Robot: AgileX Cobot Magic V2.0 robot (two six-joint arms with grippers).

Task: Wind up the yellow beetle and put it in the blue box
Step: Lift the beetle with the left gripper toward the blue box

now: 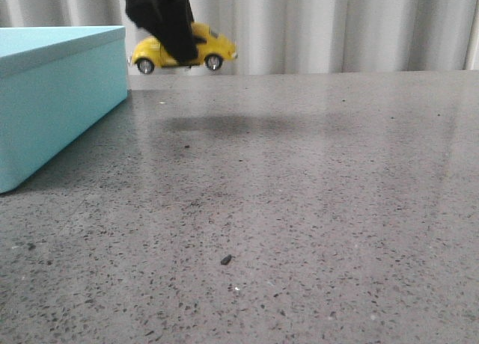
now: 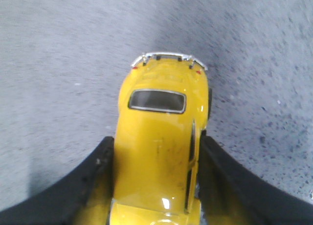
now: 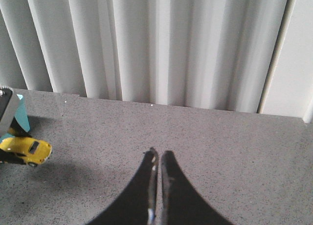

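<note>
The yellow beetle is gripped across its flanks by the left pincer and held clear above the worktop, just right of the blue box, while the right pincer, closed on nothing, is kept well apart.

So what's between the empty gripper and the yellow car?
Only bare table; the right wrist view shows nothing between the right gripper and the car.

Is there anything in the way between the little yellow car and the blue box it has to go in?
No. The left gripper holds the yellow beetle off the table, just right of the blue box. Nothing lies between them, and the box is open, so the car can go in.
</note>
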